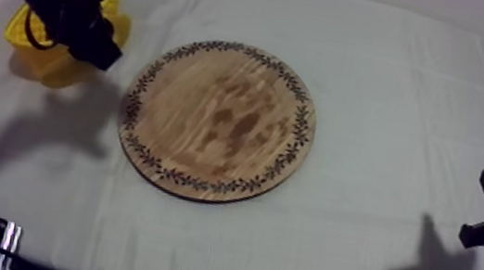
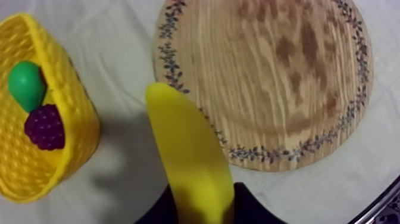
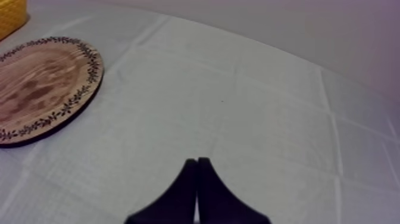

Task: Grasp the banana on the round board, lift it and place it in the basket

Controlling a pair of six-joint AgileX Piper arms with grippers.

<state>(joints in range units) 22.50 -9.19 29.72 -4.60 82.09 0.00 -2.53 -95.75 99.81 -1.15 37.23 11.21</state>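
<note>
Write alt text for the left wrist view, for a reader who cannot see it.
The left gripper is shut on a banana, holding it above the cloth between the basket and the board. The basket holds a pear and grapes; nothing lies on the board.

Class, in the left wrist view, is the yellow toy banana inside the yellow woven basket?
No, the left gripper holds the banana above the grey-white cloth, beside the basket.
</note>
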